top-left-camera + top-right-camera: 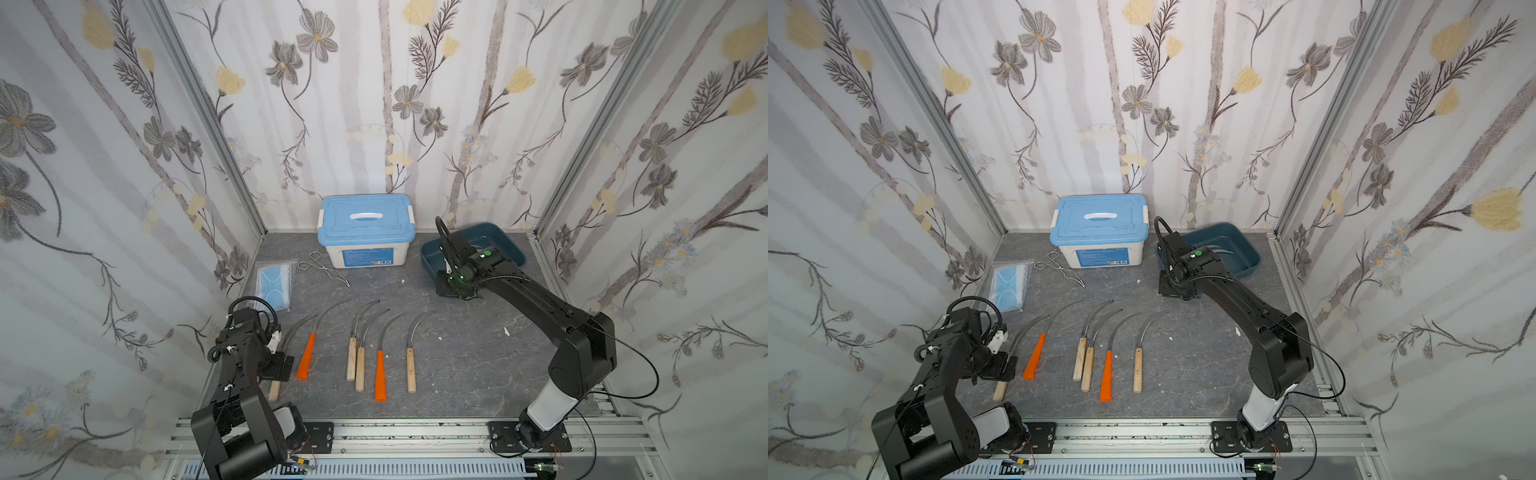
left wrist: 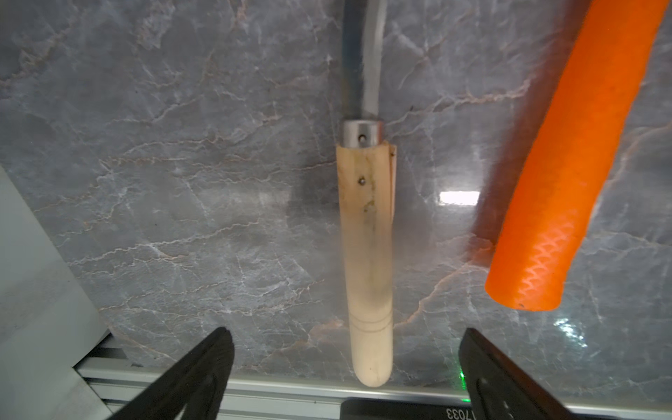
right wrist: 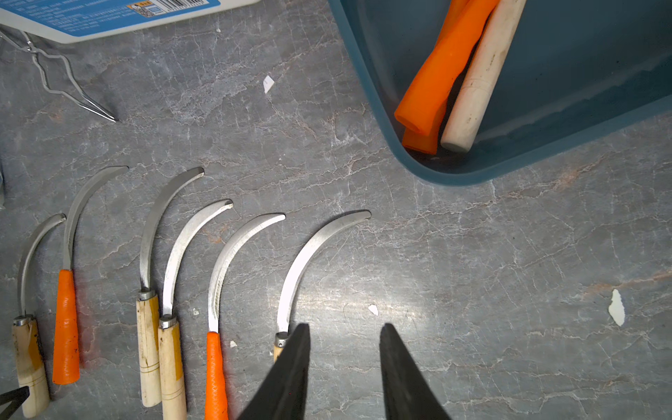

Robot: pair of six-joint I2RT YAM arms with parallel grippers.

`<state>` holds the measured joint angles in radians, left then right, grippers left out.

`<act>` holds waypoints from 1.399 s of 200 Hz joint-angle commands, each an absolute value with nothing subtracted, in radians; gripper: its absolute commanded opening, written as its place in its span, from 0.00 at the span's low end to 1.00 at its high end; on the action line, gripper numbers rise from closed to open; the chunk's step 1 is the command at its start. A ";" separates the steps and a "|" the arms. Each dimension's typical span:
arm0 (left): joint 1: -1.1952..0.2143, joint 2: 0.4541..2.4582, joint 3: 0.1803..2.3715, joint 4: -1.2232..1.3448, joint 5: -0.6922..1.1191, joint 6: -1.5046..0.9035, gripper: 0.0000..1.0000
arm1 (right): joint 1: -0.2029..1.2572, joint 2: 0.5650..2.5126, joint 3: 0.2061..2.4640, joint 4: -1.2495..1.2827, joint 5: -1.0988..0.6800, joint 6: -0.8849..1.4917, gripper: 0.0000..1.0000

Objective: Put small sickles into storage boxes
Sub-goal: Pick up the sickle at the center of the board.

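Six small sickles (image 1: 352, 361) rowed on table (image 1: 457, 353), long axes parallel, blades toward white box (image 1: 365, 253), handles away; left tool (image 2: 345, 329) spread wide astride leftmost handle (image 2: 367, 254); right tool (image 3: 345, 325) slightly parted, empty.

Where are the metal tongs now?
In both top views the tongs lie rear left, between the mask pack and the white box.

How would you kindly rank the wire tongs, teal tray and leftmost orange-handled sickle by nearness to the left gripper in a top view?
1. Leftmost orange-handled sickle, beside the left gripper.
2. Wire tongs, farther back.
3. Teal tray, far back right.
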<state>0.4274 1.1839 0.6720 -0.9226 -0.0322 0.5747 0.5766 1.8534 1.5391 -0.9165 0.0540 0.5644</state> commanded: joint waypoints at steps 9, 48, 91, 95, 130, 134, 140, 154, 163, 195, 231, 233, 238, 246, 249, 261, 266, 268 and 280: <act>0.429 1.203 0.666 -0.890 -0.037 0.586 0.96 | 0.579 1.838 1.523 -0.891 0.052 0.591 0.35; 0.430 1.293 0.649 -0.850 -0.050 0.591 0.92 | 0.579 1.836 1.514 -0.891 0.054 0.600 0.35; 0.429 1.325 0.654 -0.823 -0.051 0.580 0.92 | 0.580 1.836 1.506 -0.887 0.055 0.601 0.35; 0.429 1.329 0.654 -0.820 -0.051 0.581 0.92 | 0.579 1.836 1.505 -0.887 0.055 0.601 0.35; 0.429 1.353 0.639 -0.794 -0.062 0.581 0.86 | 0.580 1.840 1.502 -0.881 0.057 0.600 0.35; 0.429 1.353 0.637 -0.791 -0.060 0.581 0.86 | 0.578 1.841 1.502 -0.880 0.057 0.601 0.35; 0.429 1.350 0.634 -0.788 -0.060 0.581 0.85 | 0.579 1.841 1.501 -0.880 0.058 0.600 0.35; 0.429 1.348 0.632 -0.784 -0.058 0.581 0.84 | 0.579 1.842 1.502 -0.879 0.058 0.598 0.34; 0.430 1.344 0.631 -0.783 -0.056 0.582 0.84 | 0.579 1.844 1.502 -0.879 0.058 0.598 0.34; 0.428 1.339 0.618 -0.779 -0.061 0.594 0.81 | 0.578 1.848 1.500 -0.874 0.055 0.595 0.34; 0.430 1.359 0.627 -0.782 -0.066 0.601 0.76 | 0.579 1.844 1.491 -0.865 0.054 0.594 0.34; 0.430 1.361 0.628 -0.782 -0.067 0.601 0.76 | 0.580 1.843 1.491 -0.865 0.054 0.594 0.34; 0.430 1.367 0.630 -0.781 -0.068 0.603 0.75 | 0.579 1.842 1.488 -0.864 0.054 0.594 0.34; 0.429 1.375 0.633 -0.781 -0.071 0.605 0.74 | 0.579 1.840 1.482 -0.861 0.054 0.594 0.34; 0.429 1.378 0.635 -0.781 -0.071 0.606 0.73 | 0.579 1.839 1.480 -0.860 0.054 0.596 0.34; 0.430 1.387 0.639 -0.781 -0.071 0.605 0.71 | 0.579 1.834 1.469 -0.855 0.054 0.597 0.34; 0.429 1.389 0.641 -0.782 -0.070 0.606 0.68 | 0.579 1.831 1.465 -0.853 0.055 0.598 0.34; 0.429 1.390 0.643 -0.783 -0.069 0.605 0.67 | 0.579 1.830 1.463 -0.852 0.054 0.599 0.34; 0.429 1.394 0.647 -0.784 -0.065 0.603 0.61 | 0.579 1.822 1.451 -0.844 0.054 0.603 0.34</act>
<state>0.4274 1.3788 0.6460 -0.8135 -0.0212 0.5850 0.5777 1.8374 1.4677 -0.8795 0.0540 0.5907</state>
